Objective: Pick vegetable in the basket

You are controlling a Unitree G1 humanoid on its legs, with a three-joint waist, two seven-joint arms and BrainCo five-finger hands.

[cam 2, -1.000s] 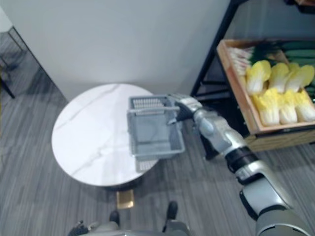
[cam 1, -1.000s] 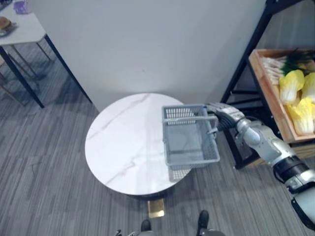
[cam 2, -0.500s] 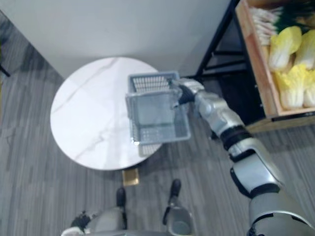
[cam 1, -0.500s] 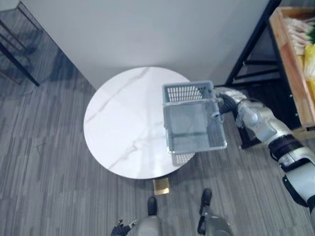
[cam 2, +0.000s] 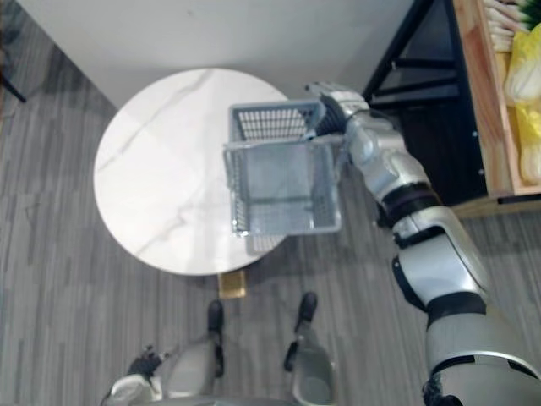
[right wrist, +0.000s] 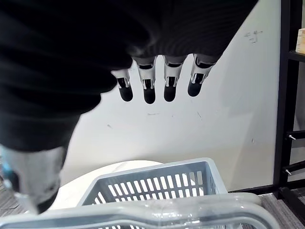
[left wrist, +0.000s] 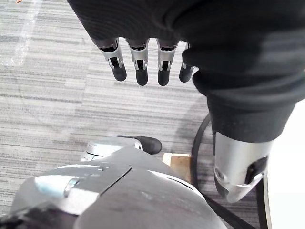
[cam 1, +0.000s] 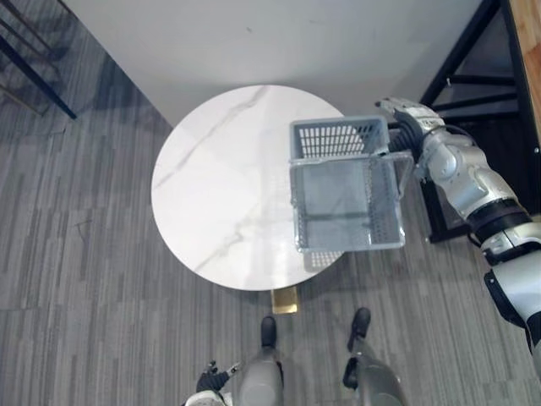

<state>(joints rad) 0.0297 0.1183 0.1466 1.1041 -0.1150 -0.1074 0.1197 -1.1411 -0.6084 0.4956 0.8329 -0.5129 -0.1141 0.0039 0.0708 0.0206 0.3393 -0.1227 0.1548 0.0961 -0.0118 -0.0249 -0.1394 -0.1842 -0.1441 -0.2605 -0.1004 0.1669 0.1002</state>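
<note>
Had empty basket (cam 1: 338, 139) on table (cam 1: 220, 194) edge beside right hand (cam 1: 407, 115), fingers (right wrist: 149, 81) straight, handle beside thumb; saw vegetables (cam 2: 531, 118) in crate (cam 2: 486, 101), well apart; probably needed firmer curl and level carrying; let left hand (left wrist: 139, 57) hang slack, fingers straight.

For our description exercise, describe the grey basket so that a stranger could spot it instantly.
Find the round white marble table on the grey floor. Over its right edge hangs a grey plastic basket, at the robot's right hand. Unlike the smooth tabletop, it is boxy with slotted walls, and empty.
</note>
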